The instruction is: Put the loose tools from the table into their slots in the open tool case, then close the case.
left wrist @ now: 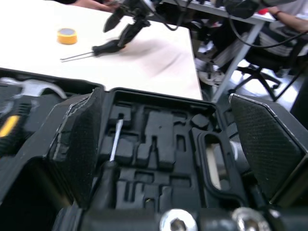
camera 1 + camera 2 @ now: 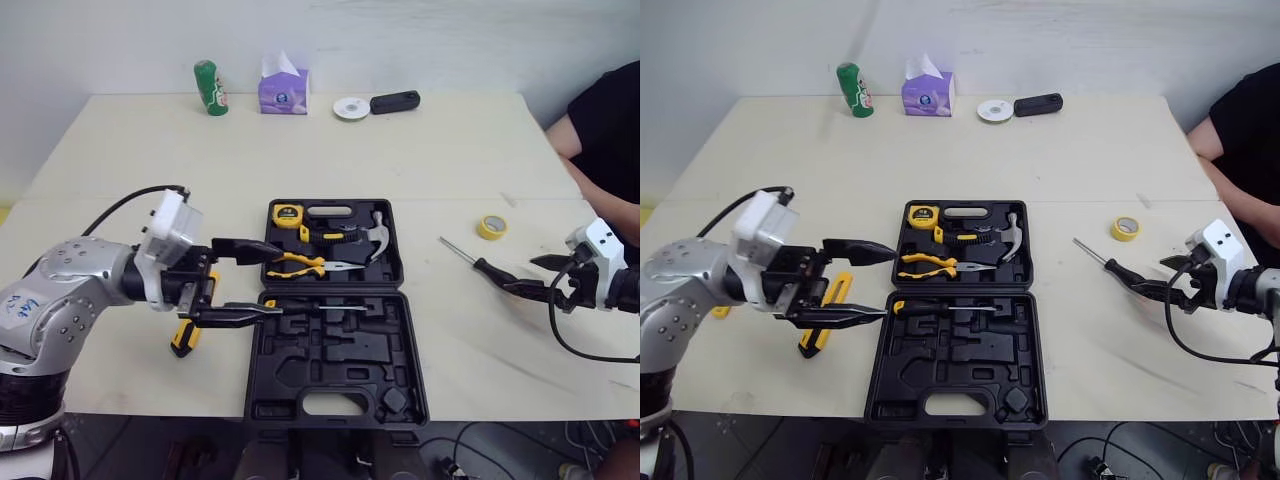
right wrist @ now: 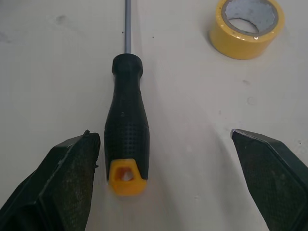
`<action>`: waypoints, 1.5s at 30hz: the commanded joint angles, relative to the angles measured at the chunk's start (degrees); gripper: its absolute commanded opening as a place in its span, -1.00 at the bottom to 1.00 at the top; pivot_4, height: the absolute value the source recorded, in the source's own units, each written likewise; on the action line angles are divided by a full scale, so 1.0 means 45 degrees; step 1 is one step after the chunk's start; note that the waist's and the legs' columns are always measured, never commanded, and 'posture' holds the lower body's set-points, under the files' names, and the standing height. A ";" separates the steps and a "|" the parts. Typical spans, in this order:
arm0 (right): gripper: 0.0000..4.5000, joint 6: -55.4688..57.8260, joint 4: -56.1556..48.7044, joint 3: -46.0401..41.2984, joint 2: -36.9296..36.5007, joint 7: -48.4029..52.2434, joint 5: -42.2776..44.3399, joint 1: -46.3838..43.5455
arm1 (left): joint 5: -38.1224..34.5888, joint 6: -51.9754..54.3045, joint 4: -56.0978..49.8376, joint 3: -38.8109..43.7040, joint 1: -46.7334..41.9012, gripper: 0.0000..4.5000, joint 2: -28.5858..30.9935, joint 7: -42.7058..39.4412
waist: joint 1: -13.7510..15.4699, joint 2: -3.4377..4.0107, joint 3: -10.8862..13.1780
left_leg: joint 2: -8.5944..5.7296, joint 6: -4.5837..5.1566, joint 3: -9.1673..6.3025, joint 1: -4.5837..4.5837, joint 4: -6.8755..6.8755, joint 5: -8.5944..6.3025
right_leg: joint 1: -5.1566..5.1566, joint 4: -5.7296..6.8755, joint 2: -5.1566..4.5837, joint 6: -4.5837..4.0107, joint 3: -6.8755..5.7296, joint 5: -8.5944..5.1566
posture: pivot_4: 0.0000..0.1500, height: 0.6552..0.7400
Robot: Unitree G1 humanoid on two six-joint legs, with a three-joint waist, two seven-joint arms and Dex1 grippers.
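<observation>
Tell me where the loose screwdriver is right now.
The screwdriver lies on the table on the robot's right, right of the tool case and near the yellow tape roll, its handle by the open right end effector.

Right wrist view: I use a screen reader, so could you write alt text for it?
A black-handled screwdriver with a yellow butt lies flat on the pale table inside the open right gripper, ungripped. A yellow tape roll sits beyond, beside its shaft.

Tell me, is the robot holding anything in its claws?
No, nothing is held. The right claw is open, and the screwdriver handle lies loose between its sides, not squeezed. The left claw is open by the case.
</observation>
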 commanded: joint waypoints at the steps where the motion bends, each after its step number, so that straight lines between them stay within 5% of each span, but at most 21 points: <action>1: 1.00 0.0038 0.0304 0.0282 0.0012 0.0444 -0.0331 -0.0404 | -0.0117 0.0117 -0.0440 -0.0023 -0.0038 0.97 -0.0015 0.0109 | -0.0025 0.0000 0.0000 | -0.0001 0.0000 0.0002 0.0001 0.0001 0.0004 | -0.0001 -0.0003 -0.0001 0.0000 0.0001 0.0000 | 1.00 1.00; 14: 1.00 -0.1019 0.0623 0.0338 0.1130 0.0428 -0.0667 -0.0526 | 0.0154 0.0059 -0.0361 -0.0360 -0.0047 0.97 -0.0292 -0.0091 | -0.0050 -0.0005 0.0002 | 0.0000 -0.0009 -0.0002 0.0009 0.0009 0.0013 | 0.0003 -0.0002 0.0002 -0.0001 0.0008 -0.0001 | 1.00 1.00; 22: -0.55 -0.0999 0.0485 0.0153 0.1187 0.0635 -0.0549 -0.0144 | 0.0221 0.0080 -0.0411 -0.0496 0.0417 1.00 -0.0050 -0.0730 | -0.0021 -0.0005 0.0001 | 0.0001 -0.0012 -0.0005 0.0007 0.0009 0.0015 | 0.0004 -0.0004 0.0002 -0.0002 0.0008 -0.0001 | 1.00 1.00; 31: -0.55 -0.2584 -0.0850 -0.0410 0.1070 0.0313 -0.0573 0.0451 | 0.0097 -0.0450 -0.0362 -0.0257 0.0364 1.00 -0.0500 -0.0969 | -0.0003 -0.0008 0.0002 | -0.0002 -0.0011 -0.0013 0.0004 0.0013 0.0015 | 0.0007 -0.0009 -0.0002 -0.0003 0.0005 -0.0002 | 1.00 1.00; 38: -0.55 -0.0389 -0.6241 -0.0599 0.0414 0.0975 0.0738 0.1494 | 0.2120 -0.3709 0.0496 -0.0247 0.1005 1.00 -0.1081 -0.1680 | -0.0018 0.0006 0.0009 | 0.0002 -0.0019 -0.0010 0.0010 0.0008 0.0019 | -0.0002 -0.0011 0.0002 -0.0010 0.0008 -0.0005 | 1.00 1.00; 45: -0.55 0.3738 -1.2235 0.0478 0.0272 0.0500 0.2826 0.1263 | 0.2085 -0.3885 0.0767 0.0994 0.2344 1.00 -0.0191 -0.2034 | 0.0024 0.0000 0.0017 | 0.0014 -0.0029 -0.0049 0.0000 0.0002 0.0012 | -0.0005 -0.0022 -0.0002 -0.0027 -0.0012 -0.0015 | 1.00 1.00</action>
